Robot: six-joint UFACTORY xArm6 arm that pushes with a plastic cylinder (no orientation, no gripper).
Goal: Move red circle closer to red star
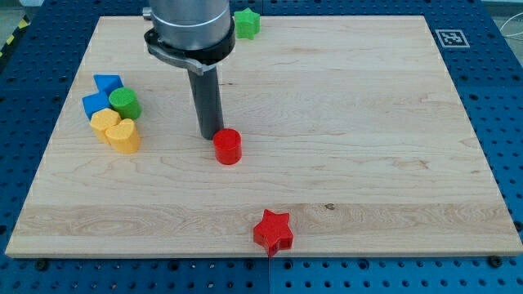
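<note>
The red circle point(228, 147) stands on the wooden board point(368, 122) a little left of the middle. The red star point(273, 231) lies near the board's bottom edge, below and to the right of the circle. My tip point(209, 135) is on the board just to the upper left of the red circle, touching or nearly touching it.
At the view's left lies a cluster: two blue blocks point(102, 94), a green circle point(125, 104), a yellow block point(105, 122) and a yellow heart point(124, 136). A green star point(247, 23) sits at the top edge. A marker tag point(451, 37) is at the top right corner.
</note>
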